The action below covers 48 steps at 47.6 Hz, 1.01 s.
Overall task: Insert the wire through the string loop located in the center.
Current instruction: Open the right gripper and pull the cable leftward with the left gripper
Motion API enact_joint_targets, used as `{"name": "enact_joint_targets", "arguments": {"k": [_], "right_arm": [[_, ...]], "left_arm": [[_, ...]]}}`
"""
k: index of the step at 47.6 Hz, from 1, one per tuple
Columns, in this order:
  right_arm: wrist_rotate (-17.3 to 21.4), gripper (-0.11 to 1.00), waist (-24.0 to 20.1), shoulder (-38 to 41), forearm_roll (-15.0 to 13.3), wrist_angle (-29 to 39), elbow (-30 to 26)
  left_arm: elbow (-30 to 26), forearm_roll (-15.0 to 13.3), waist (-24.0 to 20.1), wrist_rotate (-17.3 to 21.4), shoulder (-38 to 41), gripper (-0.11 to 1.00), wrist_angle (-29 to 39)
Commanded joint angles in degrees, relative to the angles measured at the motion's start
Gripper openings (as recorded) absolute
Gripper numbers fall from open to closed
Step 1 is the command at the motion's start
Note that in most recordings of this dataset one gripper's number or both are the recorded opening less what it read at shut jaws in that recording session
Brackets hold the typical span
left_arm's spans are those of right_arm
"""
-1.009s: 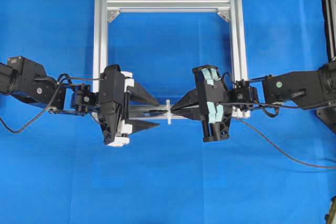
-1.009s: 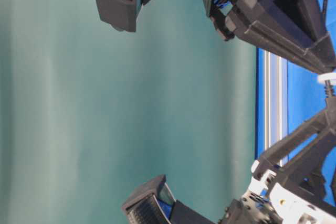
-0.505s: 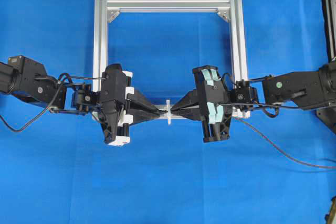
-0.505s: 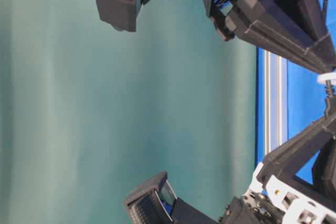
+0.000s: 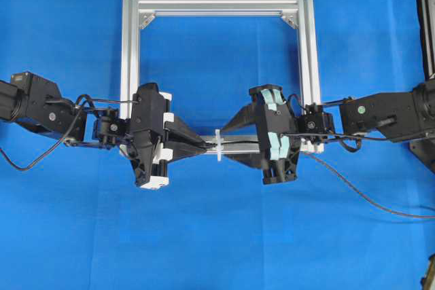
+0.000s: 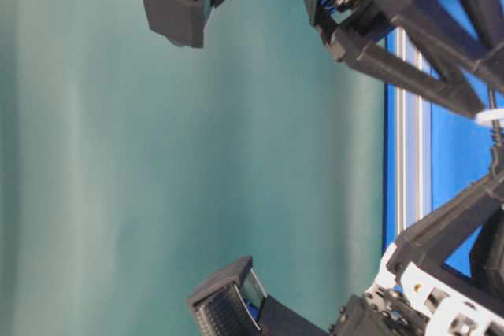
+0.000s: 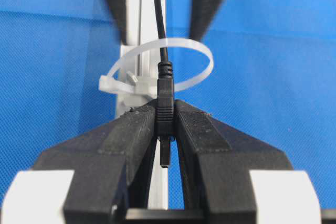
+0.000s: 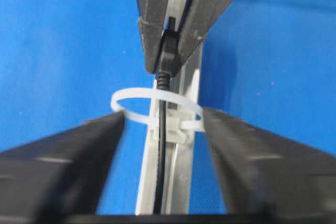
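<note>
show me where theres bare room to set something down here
Free: the blue mat inside the frame, above the grippers, and the broad strip below both arms. Crowded: the middle, where the left gripper, the open right gripper, the wire and the loop meet.

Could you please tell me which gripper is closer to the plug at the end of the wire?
Left. The left gripper is clamped on the plug, just past the string loop. The right gripper stands open on the loop's other side, fingers apart from the wire.
</note>
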State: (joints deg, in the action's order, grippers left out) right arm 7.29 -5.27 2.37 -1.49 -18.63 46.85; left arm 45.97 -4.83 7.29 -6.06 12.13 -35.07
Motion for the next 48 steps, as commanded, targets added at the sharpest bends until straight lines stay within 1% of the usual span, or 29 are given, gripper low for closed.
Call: {"name": "enact_joint_targets", "arguments": {"k": [1, 5, 8, 12, 18, 33, 48], "right_arm": [[-0.09, 0.63, 0.00, -0.62, 0.09, -0.26, -0.79], [-0.18, 0.86, 0.00, -0.70, 0.09, -0.26, -0.70], [-0.18, 0.95, 0.00, -0.70, 0.09, -0.26, -0.70], [-0.18, 0.92, -0.09, -0.70, 0.09, -0.18, -0.70], [-0.18, 0.94, 0.00, -0.70, 0.09, -0.18, -0.70], [-0.18, 0.94, -0.79, -1.32, 0.09, 0.09, -0.70], [0.26, 0.94, -2.37, -3.16, 0.09, 2.46, -1.05]], "left_arm": [[-0.62, 0.00, -0.09, 0.00, -0.79, 0.08, -0.18], [-0.70, 0.00, -0.09, 0.09, -0.79, 0.08, -0.26], [-0.70, 0.00, -0.09, 0.09, -0.88, 0.08, -0.26], [-0.44, 0.00, -0.09, 0.09, -1.23, 0.08, -0.18], [1.23, 0.00, -0.09, 0.09, -2.99, 0.08, -0.18], [10.81, 0.00, -0.09, -0.09, -11.87, 0.08, -0.44], [19.86, 0.00, -0.09, -0.09, -18.90, 0.08, -0.97]]}}
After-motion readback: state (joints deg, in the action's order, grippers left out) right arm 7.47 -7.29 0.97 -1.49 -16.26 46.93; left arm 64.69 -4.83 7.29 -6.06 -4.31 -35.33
